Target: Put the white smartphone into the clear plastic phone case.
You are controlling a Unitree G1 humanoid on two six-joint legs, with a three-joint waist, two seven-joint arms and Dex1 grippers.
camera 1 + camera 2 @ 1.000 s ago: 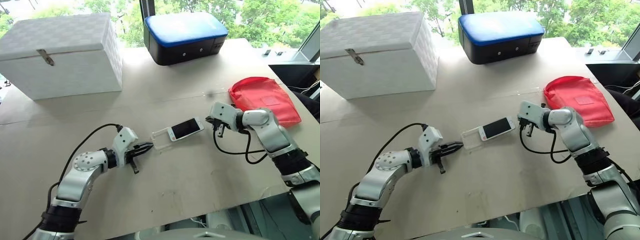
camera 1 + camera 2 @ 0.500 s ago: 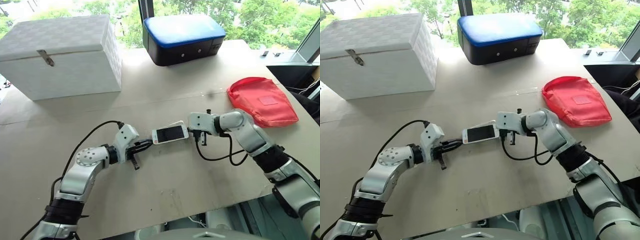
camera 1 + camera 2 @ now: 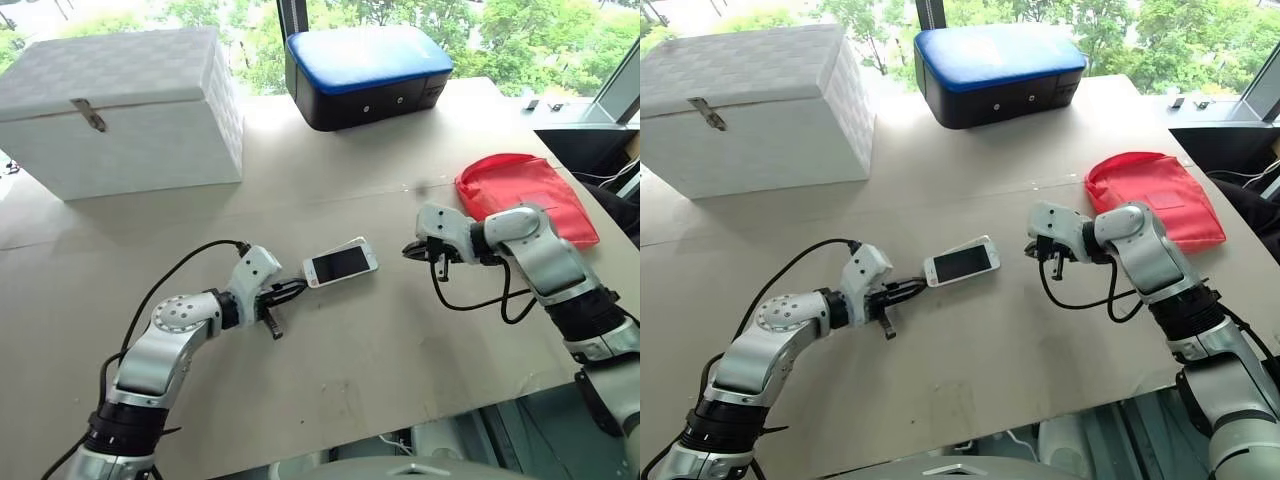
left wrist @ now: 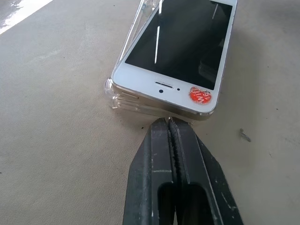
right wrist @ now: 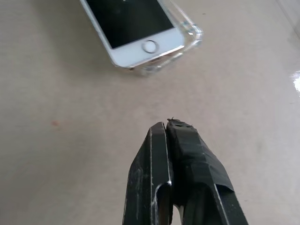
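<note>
This looks like a robot test room or lab set by a window. A broad counter (image 3: 330, 350) covered in plain beige sheeting, with seams showing, carries a few staged props: a white woven lidded box (image 3: 125, 105) with a metal clasp at the counter's far left, a black case with a blue padded top (image 3: 368, 75) to the right of that box, and a red pouch (image 3: 528, 195) further right. Behind the box, glass panes show green trees (image 3: 500, 30) in daylight.
</note>
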